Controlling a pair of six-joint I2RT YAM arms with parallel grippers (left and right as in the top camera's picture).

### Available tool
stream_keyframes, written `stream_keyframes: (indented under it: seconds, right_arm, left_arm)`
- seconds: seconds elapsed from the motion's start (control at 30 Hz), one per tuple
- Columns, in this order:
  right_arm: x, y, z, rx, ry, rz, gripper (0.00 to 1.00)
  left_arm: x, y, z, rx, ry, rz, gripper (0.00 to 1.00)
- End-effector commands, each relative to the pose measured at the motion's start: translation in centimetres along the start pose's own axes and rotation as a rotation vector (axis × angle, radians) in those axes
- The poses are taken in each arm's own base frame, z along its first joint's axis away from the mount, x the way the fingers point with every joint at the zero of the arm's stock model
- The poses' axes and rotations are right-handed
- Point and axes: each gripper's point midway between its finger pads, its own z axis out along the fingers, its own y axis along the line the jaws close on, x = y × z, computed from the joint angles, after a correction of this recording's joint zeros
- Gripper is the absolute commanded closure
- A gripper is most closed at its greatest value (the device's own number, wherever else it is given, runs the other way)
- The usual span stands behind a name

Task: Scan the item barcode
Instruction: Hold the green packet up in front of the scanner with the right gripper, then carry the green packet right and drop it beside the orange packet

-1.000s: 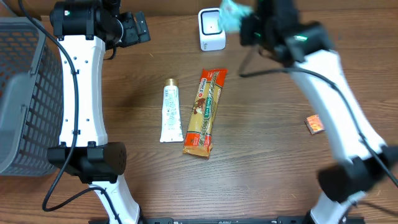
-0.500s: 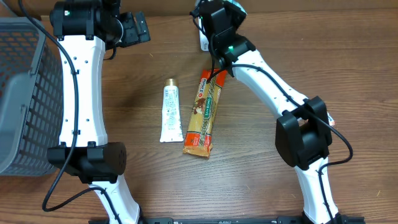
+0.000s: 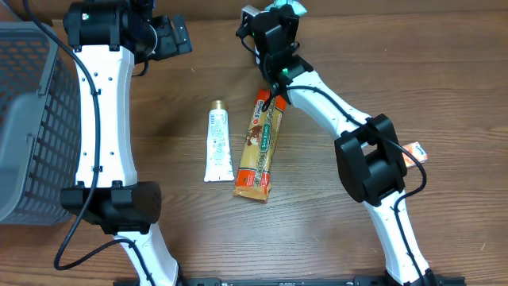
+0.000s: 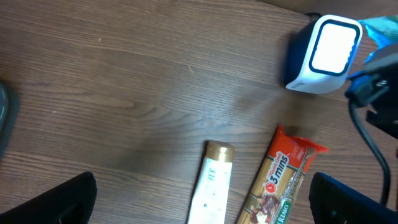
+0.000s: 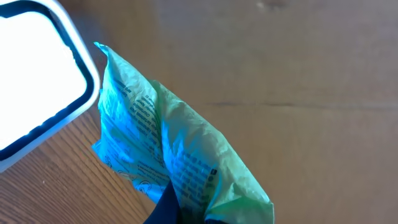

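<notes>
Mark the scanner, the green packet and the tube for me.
scanner (image 4: 334, 50): left wrist view, its lit window.
green packet (image 5: 177, 155): right wrist view, middle of the printed face.
tube (image 3: 216, 151): overhead view, mid-body.

Could not read the blurred print on the green packet (image 5: 180, 163); saw the scanner (image 5: 37, 71) whole in the left wrist view, cropped at left edge only in the right wrist view.

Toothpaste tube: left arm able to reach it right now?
Probably yes. The left gripper is open and empty, and the toothpaste tube lies uncovered on the table, apart from the snack bar. The right gripper holds a teal packet at the scanner.
</notes>
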Motion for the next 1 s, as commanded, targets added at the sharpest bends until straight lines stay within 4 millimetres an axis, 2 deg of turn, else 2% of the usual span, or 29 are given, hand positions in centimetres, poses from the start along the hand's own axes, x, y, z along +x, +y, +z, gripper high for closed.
stream_keyframes:
  seconds: [0.0,0.47,0.53,0.63,0.77,0.83,0.9,0.97]
  right_arm:
    - [-0.4,-1.5,-0.2,0.032,-0.008,-0.013,0.96]
    - [-0.5,-1.8,-0.4,0.035,-0.01,-0.006,0.96]
    - [-0.5,-3.0,-0.9,0.049,-0.018,0.061,0.96]
    - [-0.3,-6.8,-2.4,0.087,-0.036,0.228,0.96]
    - [1.5,-12.3,-5.6,0.096,-0.028,0.392,0.96]
    - [2.6,-14.1,-7.5,0.066,-0.022,0.493,0.96]
    - [3.9,-15.2,-9.8,-0.005,-0.023,0.613,0.96]
    - [5.1,-15.3,-11.9,-0.12,-0.034,0.713,0.96]
  left_arm:
    - [-0.1,0.0,0.0,-0.004,-0.002,0.013,0.0]
    - [-0.1,0.0,0.0,-0.004,-0.003,0.013,0.0]
    - [-0.1,0.0,0.0,-0.005,-0.003,0.014,0.0]
    - [-0.1,0.0,0.0,-0.004,-0.003,0.013,0.0]
    - [-0.1,0.0,0.0,-0.004,-0.003,0.013,0.0]
    - [-0.1,0.0,0.0,-0.004,-0.002,0.013,0.0]
    - [-0.1,0.0,0.0,-0.004,-0.002,0.013,0.0]
    - [-0.1,0.0,0.0,-0.004,-0.002,0.013,0.0]
